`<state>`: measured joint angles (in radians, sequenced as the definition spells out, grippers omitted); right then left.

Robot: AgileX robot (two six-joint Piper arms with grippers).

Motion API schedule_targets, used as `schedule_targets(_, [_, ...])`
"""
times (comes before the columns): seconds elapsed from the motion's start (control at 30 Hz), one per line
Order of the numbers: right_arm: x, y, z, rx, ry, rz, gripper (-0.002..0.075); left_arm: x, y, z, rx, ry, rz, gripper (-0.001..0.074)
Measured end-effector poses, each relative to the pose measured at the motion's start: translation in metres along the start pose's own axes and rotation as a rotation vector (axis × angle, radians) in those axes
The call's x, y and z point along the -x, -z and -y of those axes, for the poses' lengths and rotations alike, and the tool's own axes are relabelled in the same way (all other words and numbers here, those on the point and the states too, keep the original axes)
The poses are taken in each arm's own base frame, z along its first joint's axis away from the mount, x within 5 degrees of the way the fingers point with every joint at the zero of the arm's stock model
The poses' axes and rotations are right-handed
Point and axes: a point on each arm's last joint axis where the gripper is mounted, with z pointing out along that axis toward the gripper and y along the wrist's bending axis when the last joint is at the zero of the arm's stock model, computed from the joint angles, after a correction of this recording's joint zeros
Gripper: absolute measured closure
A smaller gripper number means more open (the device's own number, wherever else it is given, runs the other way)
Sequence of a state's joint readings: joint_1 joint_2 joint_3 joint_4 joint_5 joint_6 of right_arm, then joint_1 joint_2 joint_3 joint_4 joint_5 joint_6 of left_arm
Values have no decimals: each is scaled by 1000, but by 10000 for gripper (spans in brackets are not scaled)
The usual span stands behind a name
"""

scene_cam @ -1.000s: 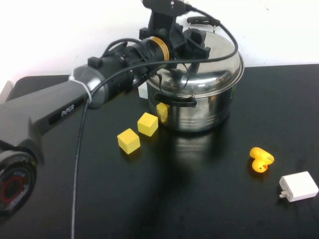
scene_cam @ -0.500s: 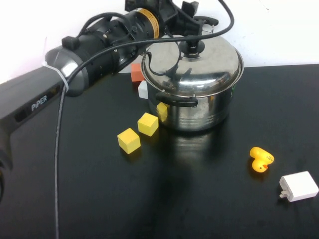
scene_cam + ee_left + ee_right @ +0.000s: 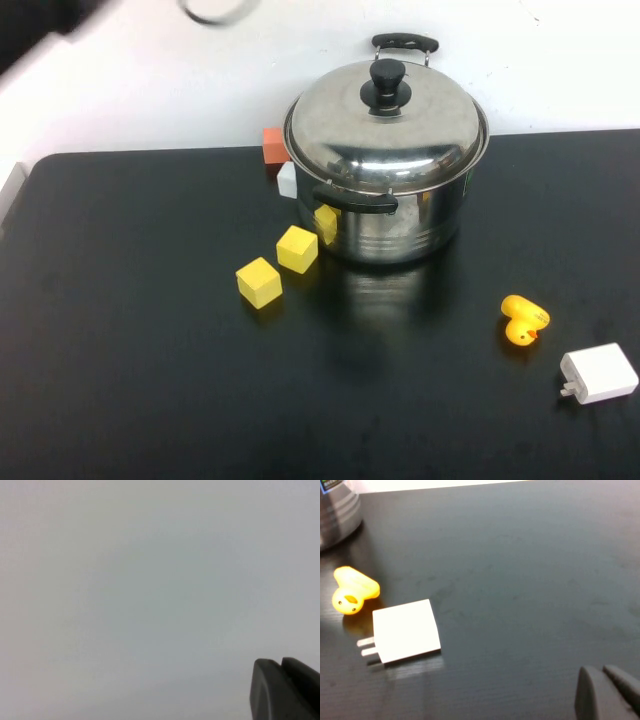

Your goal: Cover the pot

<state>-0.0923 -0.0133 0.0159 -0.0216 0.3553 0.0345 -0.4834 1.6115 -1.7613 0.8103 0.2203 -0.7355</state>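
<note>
The large steel pot (image 3: 400, 218) stands at the back middle of the black table. The domed steel lid (image 3: 400, 125) with its black knob (image 3: 385, 82) sits squarely on the pot. My left arm is only a dark blur in the top left corner (image 3: 40, 18) of the high view, far from the pot. My left gripper (image 3: 280, 666) faces a blank white wall, shut and empty. My right gripper (image 3: 601, 672) hovers low over the table at the right, shut and empty. A sliver of the pot (image 3: 335, 510) shows in the right wrist view.
Two yellow cubes (image 3: 259, 282) (image 3: 297, 248) lie left of the pot, one reflected in its wall. A red block (image 3: 273, 145) and a white block (image 3: 287, 180) sit behind. A yellow duck (image 3: 523, 320) and a white charger (image 3: 598, 374) lie front right.
My left arm has drawn back from the lid's knob, up and to the left, almost out of the high view. The lid stays on the pot.
</note>
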Motion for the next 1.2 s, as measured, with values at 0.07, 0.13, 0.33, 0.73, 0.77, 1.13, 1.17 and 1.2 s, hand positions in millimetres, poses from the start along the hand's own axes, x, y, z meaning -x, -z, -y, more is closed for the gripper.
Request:
schedule_targets(0.07, [0,0,0,0,0,0,728,16,20,-11,64,12,-11,730])
schedule_targets(0.13, [0,0,0,0,0,0,728,27,39,-22,138,28,-41,733])
schedule_targets(0.33, [0,0,0,0,0,0,728,42,75,-41,268,76,-114,735])
schedule_targets(0.73, [0,0,0,0,0,0,728,43,83,-45,297,91,-137,736])
schedule_targets(0.77, [0,0,0,0,0,0,728,43,83,-45,297,91,-138,736])
schedule_targets(1.13, [0,0,0,0,0,0,728,43,84,-45,295,96,-139,736])
schedule_targets(1.17, [0,0,0,0,0,0,728,44,85,-45,295,97,-137,736])
schedule_targets(1.2, [0,0,0,0,0,0,728,45,86,-45,295,98,-134,736])
